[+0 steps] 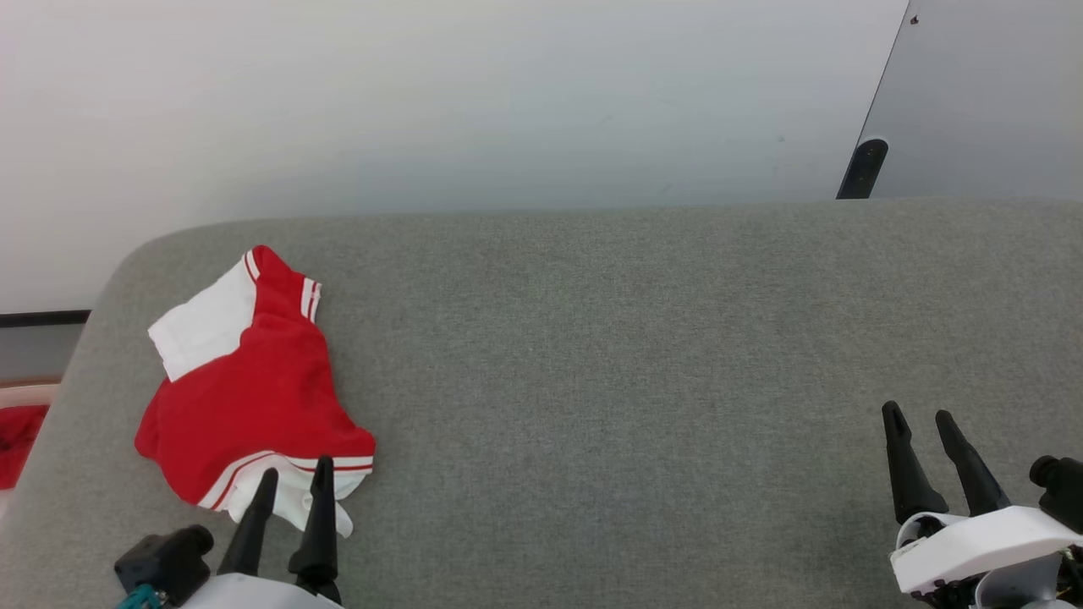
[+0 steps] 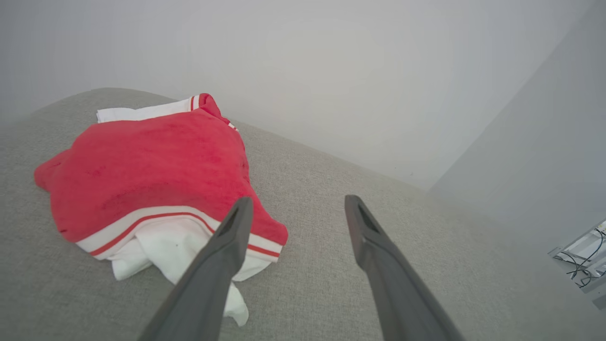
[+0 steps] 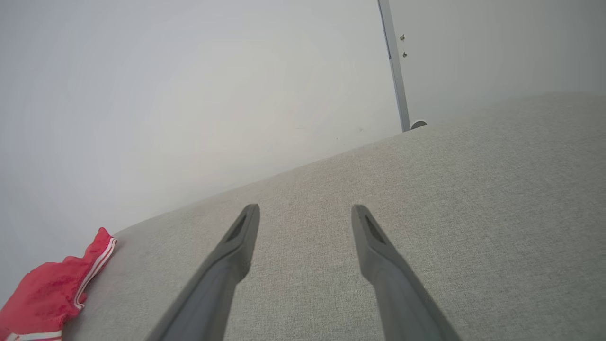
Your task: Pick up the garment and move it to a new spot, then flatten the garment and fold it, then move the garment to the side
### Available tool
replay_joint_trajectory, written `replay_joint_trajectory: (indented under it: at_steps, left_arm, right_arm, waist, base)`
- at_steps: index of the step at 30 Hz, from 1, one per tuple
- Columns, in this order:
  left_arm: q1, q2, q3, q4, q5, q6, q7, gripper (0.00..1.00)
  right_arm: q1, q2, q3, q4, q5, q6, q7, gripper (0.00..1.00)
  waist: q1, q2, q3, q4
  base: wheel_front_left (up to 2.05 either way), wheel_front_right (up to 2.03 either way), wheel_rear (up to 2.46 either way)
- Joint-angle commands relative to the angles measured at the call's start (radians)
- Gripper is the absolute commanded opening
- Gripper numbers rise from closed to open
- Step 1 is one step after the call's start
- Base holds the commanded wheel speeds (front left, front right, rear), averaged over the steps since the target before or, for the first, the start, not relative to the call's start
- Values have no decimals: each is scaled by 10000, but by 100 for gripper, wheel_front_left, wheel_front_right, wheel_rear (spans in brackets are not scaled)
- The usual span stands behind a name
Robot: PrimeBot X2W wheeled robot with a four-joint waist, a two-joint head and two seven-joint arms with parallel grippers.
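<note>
1. Lower left of head view, left gripper (image 1: 296, 467): two long black fingers, broad at the base, tapering to narrow tips.
2. Beside its base: black rounded block (image 1: 165, 558) with a teal cable end (image 1: 140, 599); pale grey housing (image 1: 245, 592) beneath.
3. Lower right of head view, right gripper (image 1: 916, 411): same black tapered fingers on a white curved shell (image 1: 981, 541); black rounded knob (image 1: 1058, 478) at the frame edge.
4. Wrist views: fingers (image 2: 213, 279) look matte dark grey, each with a recessed slot on the inner face near the tip.

The crumpled red-and-white jersey garment (image 1: 245, 397) lies on the grey fabric-covered pad (image 1: 634, 381), near its left end. The left gripper (image 1: 296, 467) is at the pad's near left, fingertips over the garment's near hem. The right gripper (image 1: 915, 411) is over the pad's near right.
</note>
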State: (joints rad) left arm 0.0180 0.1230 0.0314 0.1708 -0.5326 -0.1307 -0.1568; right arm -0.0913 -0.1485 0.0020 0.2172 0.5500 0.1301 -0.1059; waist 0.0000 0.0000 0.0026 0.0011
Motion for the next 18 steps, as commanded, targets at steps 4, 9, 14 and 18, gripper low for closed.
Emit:
replay_joint_trajectory:
  at_steps: [4,9,14,18]
  left_arm:
    - [28,88,-32,-142,494,1,-146,100]
    - [110,102,1,-171,959,1,-263,100]
    - [173,87,47,-245,1280,1,-383,100]
    - [201,37,91,-314,1451,1,-472,100]
  right_arm:
    - [-131,-102,21,-142,-525,7,-139,100]
    - [-107,-164,68,-132,-996,7,-247,100]
    - [-64,-159,48,-148,-1412,8,-367,100]
    - [-25,-156,10,-168,-1764,7,-459,100]
  waist:
    - [0,0,-2,-9]
    - [0,0,-10,-19]
    - [0,0,1,-43]
    - [0,0,16,-61]
  base:
    - [0,0,0]
    - [0,0,0]
    - [0,0,0]
    - [0,0,0]
